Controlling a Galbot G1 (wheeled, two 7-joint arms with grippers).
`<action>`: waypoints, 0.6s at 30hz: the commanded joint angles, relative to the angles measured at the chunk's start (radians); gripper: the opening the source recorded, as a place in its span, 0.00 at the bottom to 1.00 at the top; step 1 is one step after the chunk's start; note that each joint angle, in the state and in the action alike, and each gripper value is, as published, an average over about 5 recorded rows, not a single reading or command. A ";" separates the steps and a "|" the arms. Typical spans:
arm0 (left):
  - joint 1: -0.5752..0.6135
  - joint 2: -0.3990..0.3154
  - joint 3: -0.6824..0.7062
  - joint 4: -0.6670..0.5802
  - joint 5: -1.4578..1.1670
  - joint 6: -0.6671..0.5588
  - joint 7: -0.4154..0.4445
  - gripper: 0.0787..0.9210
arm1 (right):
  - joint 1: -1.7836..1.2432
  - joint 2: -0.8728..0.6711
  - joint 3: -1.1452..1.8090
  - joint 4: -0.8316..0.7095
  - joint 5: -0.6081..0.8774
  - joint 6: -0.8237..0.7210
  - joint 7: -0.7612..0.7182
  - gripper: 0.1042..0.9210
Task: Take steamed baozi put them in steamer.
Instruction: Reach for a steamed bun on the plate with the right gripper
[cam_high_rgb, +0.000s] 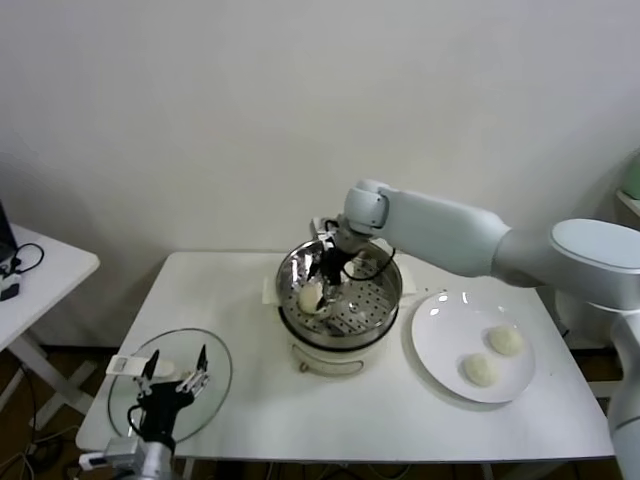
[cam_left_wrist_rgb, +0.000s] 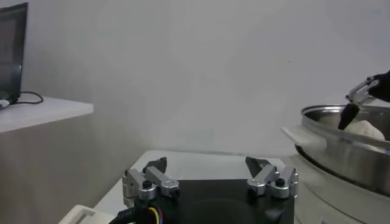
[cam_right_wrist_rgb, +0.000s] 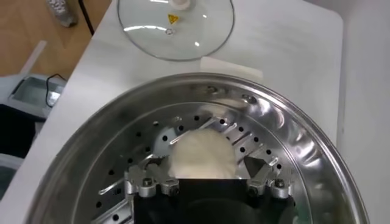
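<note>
The steel steamer (cam_high_rgb: 388, 300) stands mid-table on its white base. My right gripper (cam_high_rgb: 330, 270) reaches down inside it and is open. One cream baozi (cam_right_wrist_rgb: 202, 155) lies on the perforated floor between its fingers, which stand apart from it on both sides; it also shows in the head view (cam_high_rgb: 311, 296). Two more baozi (cam_high_rgb: 505, 340) (cam_high_rgb: 480, 370) lie on the white plate (cam_high_rgb: 440, 335) to the right. My left gripper (cam_high_rgb: 172, 378) is open and empty over the glass lid (cam_high_rgb: 215, 375) at the front left. The steamer rim (cam_left_wrist_rgb: 341, 143) shows in the left wrist view.
The glass lid (cam_right_wrist_rgb: 177, 27) lies flat on the table beyond the steamer's rim (cam_right_wrist_rgb: 292, 115) in the right wrist view. A second white table (cam_high_rgb: 45, 265) with cables stands at the far left. A wall is close behind the table.
</note>
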 joint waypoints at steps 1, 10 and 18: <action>-0.003 0.001 -0.001 -0.003 -0.002 0.004 0.000 0.88 | 0.173 -0.152 -0.074 0.131 0.035 0.059 -0.125 0.88; -0.002 0.015 -0.013 -0.008 -0.026 0.009 -0.001 0.88 | 0.322 -0.437 -0.138 0.306 -0.055 0.137 -0.176 0.88; -0.008 0.033 -0.026 -0.016 -0.089 -0.011 0.005 0.88 | -0.006 -0.757 0.132 0.441 -0.378 0.163 -0.182 0.88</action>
